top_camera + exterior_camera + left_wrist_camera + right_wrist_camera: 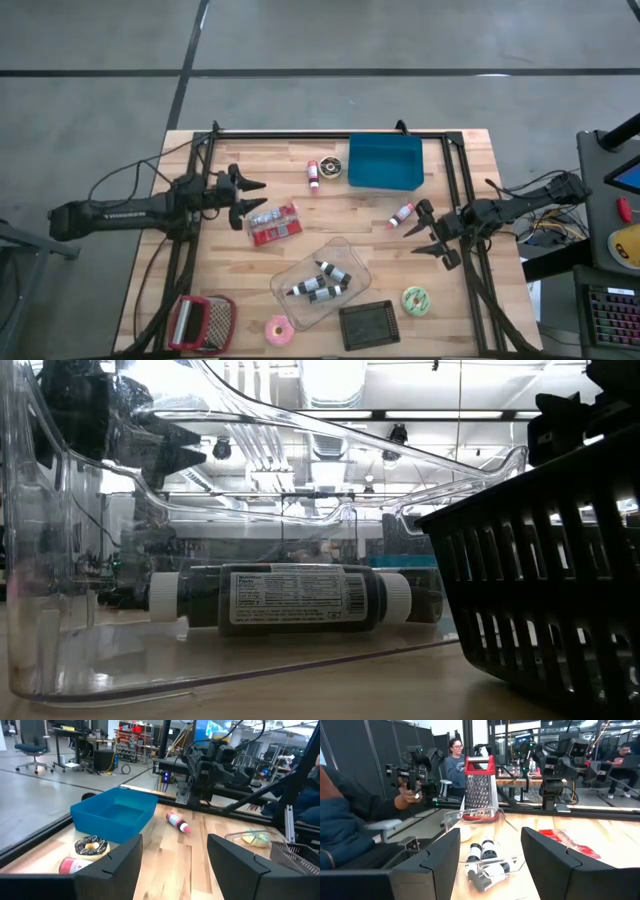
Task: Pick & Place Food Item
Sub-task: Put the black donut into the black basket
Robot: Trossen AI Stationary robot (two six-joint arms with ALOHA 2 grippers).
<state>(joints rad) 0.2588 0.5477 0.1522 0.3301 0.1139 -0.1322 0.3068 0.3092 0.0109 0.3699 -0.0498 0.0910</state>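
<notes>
Several food items lie apart on the wooden table: a chocolate donut [331, 168] [91, 845] beside the blue bin [385, 162], a green donut [416, 299] and a pink donut [278, 329] near the front edge, and a red packet [273, 224] lying flat at mid-table. My left gripper [255, 197] [175, 850] stands open above the table's left part, just left of the red packet, pointing level toward the right. My right gripper [425, 232] [490, 845] stands open at the right, pointing level toward the left, with nothing between its fingers.
A clear container [322, 282] [285, 598] holds dark bottles lying on their sides. A black basket [367, 324] and a red-handled grater [200, 322] sit near the front edge. Two small red bottles [313, 174] [402, 213] lie loose. A person sits beyond the table's left side [350, 820].
</notes>
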